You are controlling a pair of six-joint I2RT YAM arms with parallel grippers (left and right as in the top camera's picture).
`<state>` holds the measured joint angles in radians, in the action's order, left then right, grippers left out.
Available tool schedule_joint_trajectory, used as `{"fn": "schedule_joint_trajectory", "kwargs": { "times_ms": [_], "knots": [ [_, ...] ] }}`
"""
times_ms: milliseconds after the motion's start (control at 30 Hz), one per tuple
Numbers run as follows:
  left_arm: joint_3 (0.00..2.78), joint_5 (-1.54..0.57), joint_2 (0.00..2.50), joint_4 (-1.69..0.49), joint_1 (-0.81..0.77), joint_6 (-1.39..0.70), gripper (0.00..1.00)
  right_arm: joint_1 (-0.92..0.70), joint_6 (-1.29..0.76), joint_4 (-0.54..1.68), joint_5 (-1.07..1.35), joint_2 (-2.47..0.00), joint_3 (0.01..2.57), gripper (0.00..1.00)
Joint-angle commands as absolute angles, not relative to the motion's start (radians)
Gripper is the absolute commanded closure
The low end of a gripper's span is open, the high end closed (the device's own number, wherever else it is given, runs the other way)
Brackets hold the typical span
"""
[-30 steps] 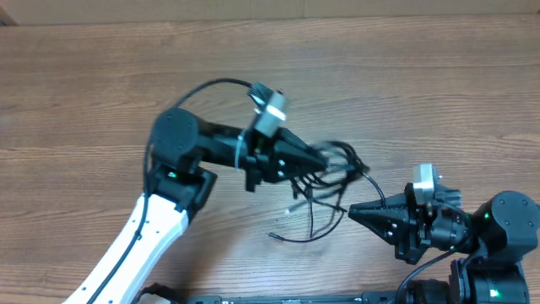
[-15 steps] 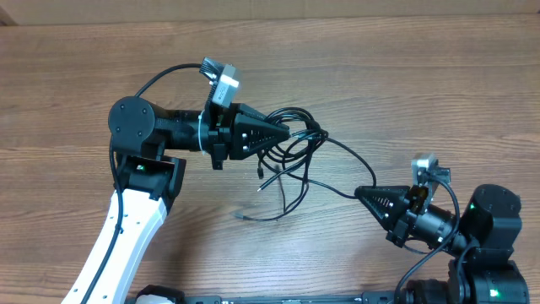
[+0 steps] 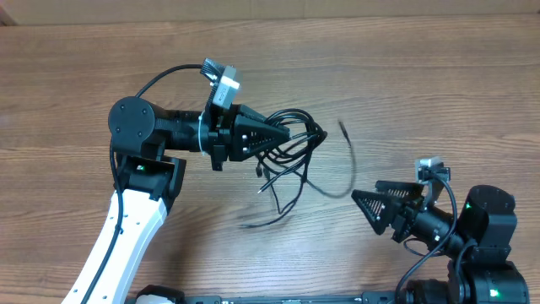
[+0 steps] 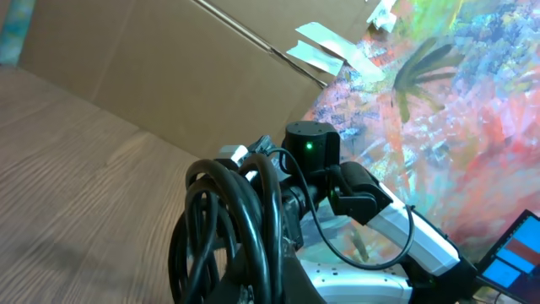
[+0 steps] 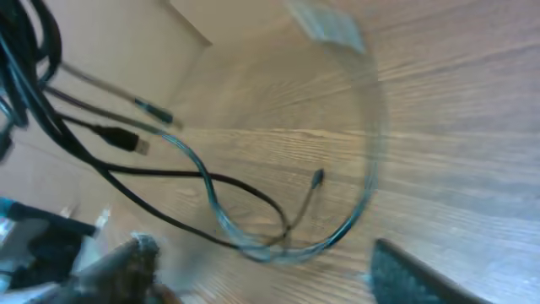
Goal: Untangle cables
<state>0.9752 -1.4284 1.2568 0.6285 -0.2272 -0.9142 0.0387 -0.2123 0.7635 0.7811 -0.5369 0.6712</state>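
I see the cables (image 3: pixel 308 133) bunched at my left end effector (image 3: pixel 285 135), which is clamped on them, strands trailing down-right over the counter (image 3: pixel 422 84) toward my right end effector (image 3: pixel 364 196), fingers apart, holding nothing.

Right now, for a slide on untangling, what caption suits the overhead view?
Left gripper grips a knot of black cables over the table; one blurred strand arcs beside the open right gripper.

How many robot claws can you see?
2. The left gripper, mid-table, clamps the cables; the right gripper, lower right, is open and empty.
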Motion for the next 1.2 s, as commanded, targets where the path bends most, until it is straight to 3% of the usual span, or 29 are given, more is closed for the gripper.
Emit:
{"fn": "schedule_joint_trajectory", "kwargs": {
  "times_ms": [0, 100, 333, 833, 1167],
  "knots": [
    [0.997, -1.467, 1.23, 0.639, -0.224, -0.921, 0.96, 0.041, -0.214, 0.763, 0.76, -0.534, 0.675, 0.09],
    [0.997, -1.492, 1.23, 0.638, -0.237, -0.92, 0.96, 0.041, -0.213, 0.758, 0.763, -0.534, 0.675, 0.07],
    [0.997, -1.576, 1.23, 0.639, -0.28, -0.878, 0.96, 0.041, -0.214, 0.606, 0.831, -0.534, 0.675, 0.11],
    [0.997, -1.578, 1.23, 0.639, -0.382, -0.746, 0.96, 0.041, -0.266, 0.365, 0.903, -0.534, 0.675, 0.13],
    [0.997, -1.444, 1.23, 0.621, -0.397, -0.736, 0.96, 0.041, -0.262, 0.364, 0.915, -0.534, 0.675, 0.15]
  ]
}}
